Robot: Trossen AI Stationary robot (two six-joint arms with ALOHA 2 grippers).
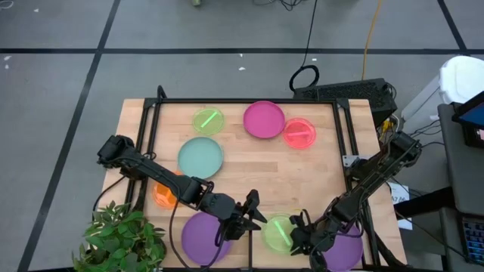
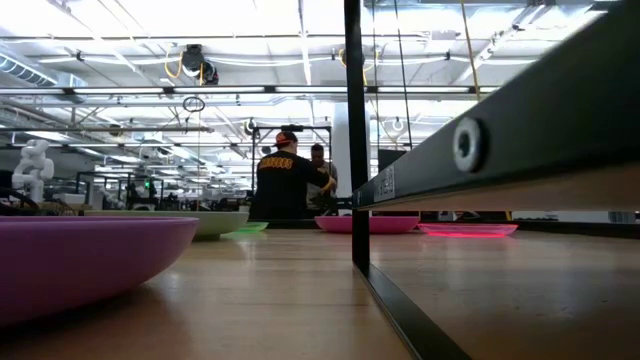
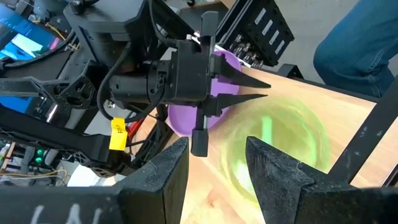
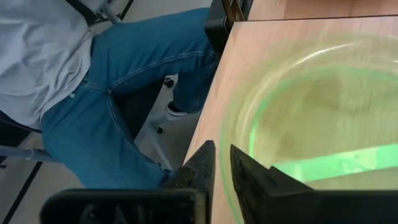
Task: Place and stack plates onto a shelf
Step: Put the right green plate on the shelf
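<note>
From above, my left end effector (image 1: 253,211) sits at the bottom centre of the frame with its fingers apart, just left of the small green plate (image 1: 278,231). My right end effector (image 1: 299,238) is at that plate's right edge. A purple plate (image 1: 203,236) lies to the left at the bottom, and a second purple plate (image 1: 344,253) shows under my right arm. An orange plate (image 1: 164,193) sits at the left by the black bar. Further up lie a teal plate (image 1: 200,157), another green plate (image 1: 209,121), a magenta plate (image 1: 264,119) and a red-pink plate (image 1: 299,133). All lie singly on the counter (image 1: 302,170); I judge that nothing is stacked yet, so nearly all the work is left.

From counter level, neither end effector shows. A plate rim fills the lower left, other plates lie flat far off, and two people stand in the room behind.

Through my left wrist camera, my fingers (image 3: 273,177) stand apart over the green plate (image 3: 280,140), and the other arm's fingers (image 3: 245,87) are nearly together at its far edge.

Through my right wrist camera, my fingers (image 4: 202,162) are close together at the green plate's (image 4: 311,118) rim, seemingly pinching it, though I cannot tell for sure. A seated person's legs in jeans show beyond the counter edge. The plate is round, so it has no long axis; it lies flat, face up.
</note>
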